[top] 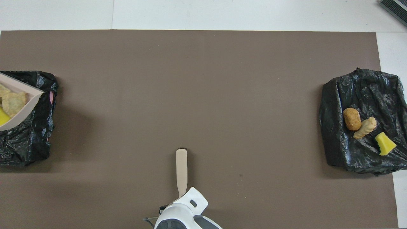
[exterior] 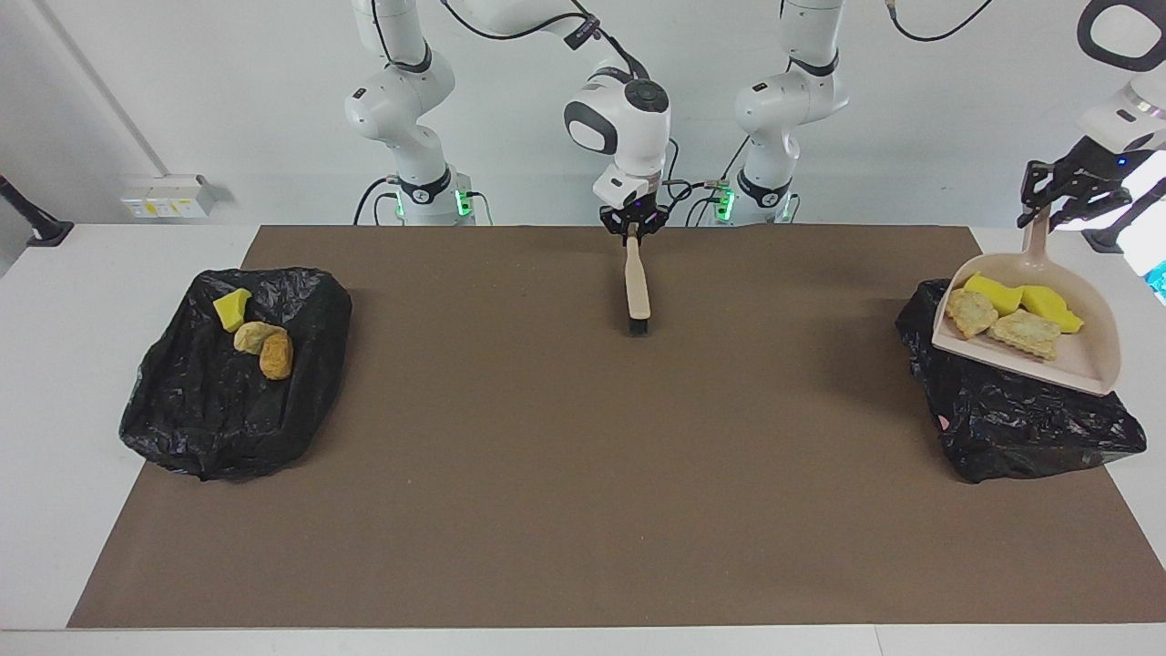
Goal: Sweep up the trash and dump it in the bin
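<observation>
Over the black bin bag (exterior: 1020,419) at my left arm's end of the tabletop (exterior: 55,383), my left fingers (exterior: 1057,202) are clamped on the handle of the beige dustpan (exterior: 1048,360) & hold it up in the air, pan mouth tipped down over the bag. Four bits of trash ride in the pan: two yellow sponge wedges (exterior: 995,293) up by the handle end, two crumbly beige chunks (exterior: 1025,333) just below them, all bunched & touching. Overhead view catches only the pan's corner (top: 22,108) poking in over the bag (top: 28,140), w/ a beige chunk (top: 14,102) showing in it.

My right fingers (exterior: 635,230) are closed on the handle of the brush (exterior: 637,290), approx. mid-table, over the brown mat (exterior: 583,501) by its edge nearest the arms. Brush hangs bristles-down, dark tip close to the mat; can't tell if it touches.

At my right arm's end sits a second black bag (exterior: 228,419), well apart from the first. On it: a yellow wedge (exterior: 231,308), a tan lump (exterior: 252,336) & an orange-brown lump (exterior: 276,355), the last two touching, wedge just beside them & nearer the robots.
</observation>
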Controlling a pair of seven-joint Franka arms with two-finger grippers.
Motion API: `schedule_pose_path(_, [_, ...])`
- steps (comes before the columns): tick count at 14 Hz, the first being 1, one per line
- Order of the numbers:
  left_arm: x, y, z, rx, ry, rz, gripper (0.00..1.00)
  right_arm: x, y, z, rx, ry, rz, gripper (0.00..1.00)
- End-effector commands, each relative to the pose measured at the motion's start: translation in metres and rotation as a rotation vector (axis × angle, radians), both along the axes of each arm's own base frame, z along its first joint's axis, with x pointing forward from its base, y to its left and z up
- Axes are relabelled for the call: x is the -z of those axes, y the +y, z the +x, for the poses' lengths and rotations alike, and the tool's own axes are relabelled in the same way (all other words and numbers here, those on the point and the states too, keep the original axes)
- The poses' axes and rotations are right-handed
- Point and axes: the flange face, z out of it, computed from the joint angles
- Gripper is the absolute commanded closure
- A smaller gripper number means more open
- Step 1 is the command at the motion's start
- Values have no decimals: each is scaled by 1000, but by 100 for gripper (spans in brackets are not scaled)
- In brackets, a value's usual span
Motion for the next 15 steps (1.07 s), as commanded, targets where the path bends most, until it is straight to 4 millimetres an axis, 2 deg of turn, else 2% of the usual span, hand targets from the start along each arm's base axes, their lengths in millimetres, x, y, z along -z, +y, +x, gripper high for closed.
schedule_pose_path(1, [-23, 44, -20, 60, -17, 14, 100, -16, 2, 12, 16, -4, -9, 0])
schedule_pose_path(3, [-32, 53, -25, 75, -18, 51, 100, -34, 3, 22, 9, 3, -32, 0])
schedule_pose_path(5, [-31, 60, -22, 111, -5, 118, 100, -63, -8, 42, -16, 9, -37, 0])
schedule_pose_path(7, [-32, 67, -18, 133, -14, 169, 100, -101, -35, 68, -43, 11, -30, 0])
schedule_pose_path(9, [-14, 78, 0, 212, -12, 221, 100, -136, -65, 87, -108, 27, -41, 0])
schedule_pose_path(11, [-14, 91, 20, 240, -20, 302, 100, -173, -93, 115, -160, 51, -46, 0])
schedule_pose_path(13, [-8, 97, 28, 261, 5, 337, 100, -202, -128, 145, -186, 59, -33, 0])
schedule_pose_path(15, [-4, 99, 32, 319, 33, 379, 100, -223, -169, 170, -239, 77, -20, 0])
